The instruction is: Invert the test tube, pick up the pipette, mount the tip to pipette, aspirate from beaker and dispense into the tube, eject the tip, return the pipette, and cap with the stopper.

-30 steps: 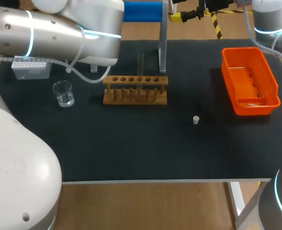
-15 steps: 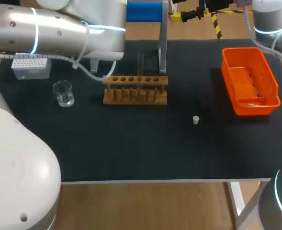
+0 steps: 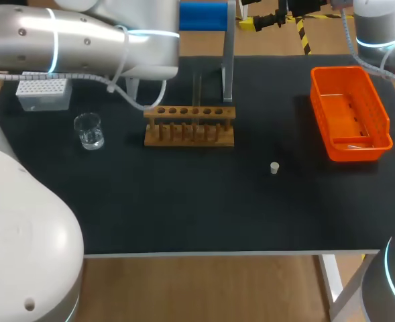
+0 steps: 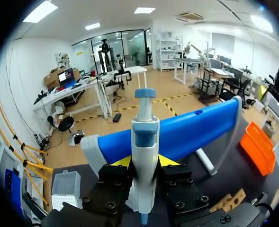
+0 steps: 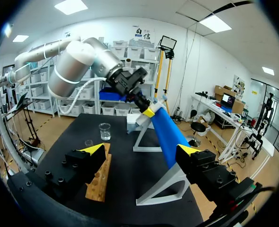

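Observation:
In the left wrist view my left gripper [image 4: 144, 164] is shut on the white and blue pipette [image 4: 144, 142], which stands upright between its yellow-tipped fingers, right in front of the blue pipette stand [image 4: 186, 135]. From above, the left arm [image 3: 83, 37] covers that gripper at the back left, beside the stand [image 3: 204, 15]. A clear test tube [image 3: 197, 90] stands in the wooden rack [image 3: 189, 126]. The beaker [image 3: 88, 130] sits left of the rack, the tip box [image 3: 44, 92] behind it. The small stopper [image 3: 274, 168] lies alone on the mat. My right gripper [image 5: 140, 152] is open and holds nothing.
An orange bin [image 3: 348, 111] sits at the right side of the black mat, under my right arm [image 3: 378, 33]. The stand's metal post [image 3: 228, 60] rises just behind the rack. The right wrist view also takes in the rack [image 5: 99, 177] and beaker [image 5: 104, 131].
My left arm has shifted a little to the right, toward the blue stand, with the pipette still in its grip. The right arm and the table's objects have not moved.

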You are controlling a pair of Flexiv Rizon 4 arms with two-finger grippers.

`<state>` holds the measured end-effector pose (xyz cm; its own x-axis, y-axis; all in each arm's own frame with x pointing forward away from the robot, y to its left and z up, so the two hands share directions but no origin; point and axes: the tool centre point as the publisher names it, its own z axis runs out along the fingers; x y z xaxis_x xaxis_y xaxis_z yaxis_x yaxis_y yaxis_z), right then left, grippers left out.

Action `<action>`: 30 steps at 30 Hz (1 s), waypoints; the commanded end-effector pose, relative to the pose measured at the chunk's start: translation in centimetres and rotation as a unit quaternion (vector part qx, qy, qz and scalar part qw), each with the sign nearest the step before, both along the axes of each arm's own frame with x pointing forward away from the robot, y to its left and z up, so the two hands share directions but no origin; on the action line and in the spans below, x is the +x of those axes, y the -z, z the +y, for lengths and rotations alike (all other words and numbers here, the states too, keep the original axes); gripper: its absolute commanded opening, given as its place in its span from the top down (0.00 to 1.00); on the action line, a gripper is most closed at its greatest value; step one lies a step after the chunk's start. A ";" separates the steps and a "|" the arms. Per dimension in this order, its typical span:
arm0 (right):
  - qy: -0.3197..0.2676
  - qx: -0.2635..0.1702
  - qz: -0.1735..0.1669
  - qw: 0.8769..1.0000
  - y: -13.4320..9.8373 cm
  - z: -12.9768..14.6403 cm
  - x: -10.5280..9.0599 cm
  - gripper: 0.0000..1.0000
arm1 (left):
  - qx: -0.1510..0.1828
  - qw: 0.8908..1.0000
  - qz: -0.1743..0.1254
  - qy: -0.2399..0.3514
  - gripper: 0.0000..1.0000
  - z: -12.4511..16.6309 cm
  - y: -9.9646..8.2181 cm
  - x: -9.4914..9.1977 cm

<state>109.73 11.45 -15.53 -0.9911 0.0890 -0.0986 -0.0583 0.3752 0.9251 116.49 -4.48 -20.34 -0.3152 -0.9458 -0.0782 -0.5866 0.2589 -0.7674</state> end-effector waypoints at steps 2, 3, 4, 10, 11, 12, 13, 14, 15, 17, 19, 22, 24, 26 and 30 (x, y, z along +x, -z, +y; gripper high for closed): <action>-0.001 -0.002 0.001 1.000 -0.1 -0.1 0.0 0.00 | 0.002 1.000 0.007 -0.002 1.00 -0.1 0.0 0.3; -0.001 -0.002 0.001 1.000 -0.1 -0.1 0.0 0.00 | 0.002 1.000 0.008 -0.002 1.00 -0.1 0.1 0.3; -0.001 -0.002 0.001 1.000 -0.1 -0.1 0.0 0.00 | 0.002 1.000 0.009 -0.002 1.00 -0.1 0.1 0.3; -0.001 -0.002 0.001 1.000 -0.1 -0.1 0.0 0.00 | 0.003 1.000 0.013 -0.006 1.00 0.0 0.4 0.2; -0.001 -0.002 0.001 1.000 -0.1 -0.1 0.0 0.00 | 0.003 1.000 0.014 -0.008 0.84 0.0 0.5 0.2; -0.001 -0.002 0.001 1.000 -0.1 -0.1 0.0 0.00 | 0.003 1.000 0.014 -0.009 0.61 0.0 0.5 0.1; -0.001 -0.002 0.001 1.000 -0.1 -0.1 0.0 0.00 | 0.003 1.000 0.014 -0.011 0.43 0.0 0.5 0.1; -0.001 -0.002 0.001 1.000 -0.1 -0.1 0.0 0.00 | 0.004 1.000 0.015 -0.013 0.02 0.0 0.4 0.1; -0.001 -0.002 0.001 1.000 -0.1 -0.1 0.0 0.00 | 0.004 1.000 0.014 -0.015 0.00 0.1 0.4 0.0; -0.001 -0.002 0.001 1.000 -0.1 -0.1 0.0 0.00 | 0.004 1.000 0.013 -0.015 0.00 -0.2 0.3 -0.3; -0.001 -0.002 0.001 1.000 -0.1 -0.1 0.0 0.00 | 0.004 1.000 0.014 -0.014 0.00 -0.2 0.3 -0.4; -0.001 -0.002 0.001 1.000 -0.1 -0.1 0.0 0.00 | 0.002 1.000 0.011 -0.014 0.00 -0.2 0.0 -0.8; -0.001 -0.002 0.001 1.000 -0.1 -0.1 0.0 0.00 | 0.000 1.000 0.009 -0.014 0.00 -0.2 -0.4 -1.0; -0.001 -0.002 0.001 1.000 -0.1 -0.1 0.0 0.00 | 0.000 1.000 0.003 -0.015 0.00 -0.2 -0.9 -1.5; -0.001 -0.002 0.001 1.000 -0.1 -0.1 0.0 0.00 | -0.005 1.000 -0.006 -0.010 0.00 -0.4 -1.9 -2.3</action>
<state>109.73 11.46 -15.53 -0.9911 0.0890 -0.0986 -0.0583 0.3752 0.9251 115.49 -5.26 -19.02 -0.2885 -0.9542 -0.0793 -0.5900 0.2424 -0.7701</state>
